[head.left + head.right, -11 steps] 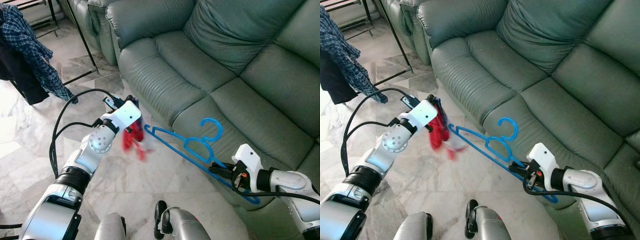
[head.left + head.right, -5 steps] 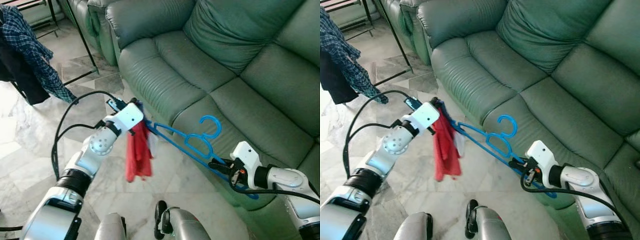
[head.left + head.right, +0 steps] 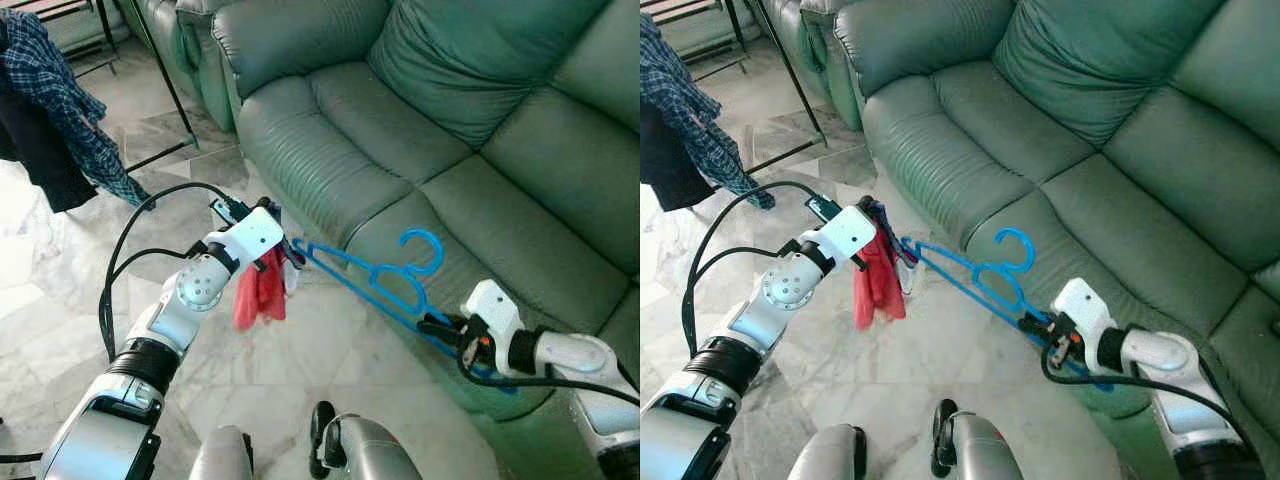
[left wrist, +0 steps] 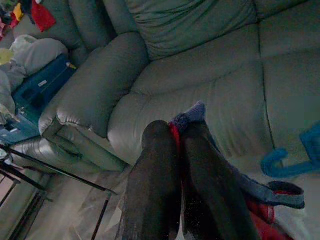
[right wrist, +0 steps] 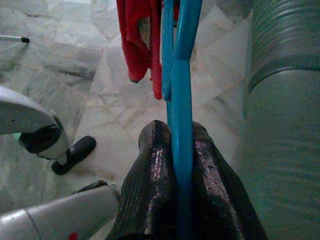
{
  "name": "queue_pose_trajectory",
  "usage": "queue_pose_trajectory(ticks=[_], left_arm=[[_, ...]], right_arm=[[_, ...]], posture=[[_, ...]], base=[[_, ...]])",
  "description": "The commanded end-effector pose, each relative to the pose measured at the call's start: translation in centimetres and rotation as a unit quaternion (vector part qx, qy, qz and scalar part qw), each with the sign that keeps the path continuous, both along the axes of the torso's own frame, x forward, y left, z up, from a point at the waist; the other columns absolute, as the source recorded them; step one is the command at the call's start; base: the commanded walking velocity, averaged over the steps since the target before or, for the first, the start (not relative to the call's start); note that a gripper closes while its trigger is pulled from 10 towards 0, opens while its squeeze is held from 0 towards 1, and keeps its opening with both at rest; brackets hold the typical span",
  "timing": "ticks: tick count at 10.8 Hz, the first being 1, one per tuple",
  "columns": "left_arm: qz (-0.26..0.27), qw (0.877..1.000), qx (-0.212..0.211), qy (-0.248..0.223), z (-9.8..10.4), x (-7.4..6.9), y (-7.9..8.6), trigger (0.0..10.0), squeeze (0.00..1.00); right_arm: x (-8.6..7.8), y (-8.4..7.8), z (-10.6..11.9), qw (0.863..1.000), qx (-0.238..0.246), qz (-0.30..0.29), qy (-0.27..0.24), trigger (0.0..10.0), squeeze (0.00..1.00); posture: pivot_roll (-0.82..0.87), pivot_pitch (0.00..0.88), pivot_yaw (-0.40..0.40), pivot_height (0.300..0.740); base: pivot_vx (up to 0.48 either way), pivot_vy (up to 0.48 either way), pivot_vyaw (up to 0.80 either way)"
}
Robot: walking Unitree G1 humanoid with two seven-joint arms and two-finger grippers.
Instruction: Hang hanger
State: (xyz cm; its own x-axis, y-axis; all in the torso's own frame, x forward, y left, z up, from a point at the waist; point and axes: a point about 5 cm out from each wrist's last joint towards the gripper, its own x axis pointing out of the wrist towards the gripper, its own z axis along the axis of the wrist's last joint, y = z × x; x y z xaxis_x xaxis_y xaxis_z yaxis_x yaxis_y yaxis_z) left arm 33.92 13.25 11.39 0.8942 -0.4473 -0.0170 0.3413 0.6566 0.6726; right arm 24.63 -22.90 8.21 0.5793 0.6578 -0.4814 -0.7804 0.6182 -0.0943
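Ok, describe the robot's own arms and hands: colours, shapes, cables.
Both arms are silver and white, built of rounded segments with disc-shaped joints and black bands. Black cables loop out from the left arm; another runs along the right. The left hand and right hand each have a white wrist housing and two long, glossy black fingers with rounded tips.

blue hanger far end hidden behind right tool, sofa cropped
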Motion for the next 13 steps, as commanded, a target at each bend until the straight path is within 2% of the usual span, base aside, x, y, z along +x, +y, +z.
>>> queue_pose_trajectory(ticks=[1, 3, 6, 9, 13], left_arm=[[-0.018, 1.000, 0.001, -0.005, 0.1, -0.2, -0.5, 10.0, 0.00], [-0.024, 1.000, -0.001, -0.006, 0.2, -0.2, -0.9, 10.0, 0.00], [-0.027, 1.000, -0.007, -0.013, 0.3, -0.4, -1.3, 10.0, 0.00], [-0.016, 1.000, 0.000, -0.004, 0.1, -0.2, -0.9, 10.0, 0.00], [-0.007, 1.000, -0.008, -0.005, 0.4, -0.1, -0.7, 10.0, 0.00]], right_arm=[[0.3, -0.5, 0.4, 1.000, -0.004, -0.013, -0.020, 10.0, 0.00], [0.5, -0.1, 0.3, 1.000, 0.004, -0.011, -0.021, 10.0, 0.00], [-0.6, 0.9, 0.0, 0.999, 0.035, 0.027, 0.021, 10.0, 0.00], [-1.1, 0.3, 0.0, 0.999, 0.029, 0.028, 0.034, 10.0, 0.00], [-1.4, 0.5, 0.0, 0.998, 0.034, 0.036, 0.048, 10.0, 0.00]], posture=[[-0.07, 0.184, -0.049, 0.740], [-0.07, 0.184, -0.049, 0.740], [-0.06, 0.185, -0.049, 0.740], [-0.07, 0.187, -0.046, 0.740], [-0.07, 0.189, -0.045, 0.740]], base=[[0.000, 0.000, 0.00], [0.000, 0.000, 0.00], [0.000, 0.000, 0.00], [0.000, 0.000, 0.00], [0.000, 0.000, 0.00]])
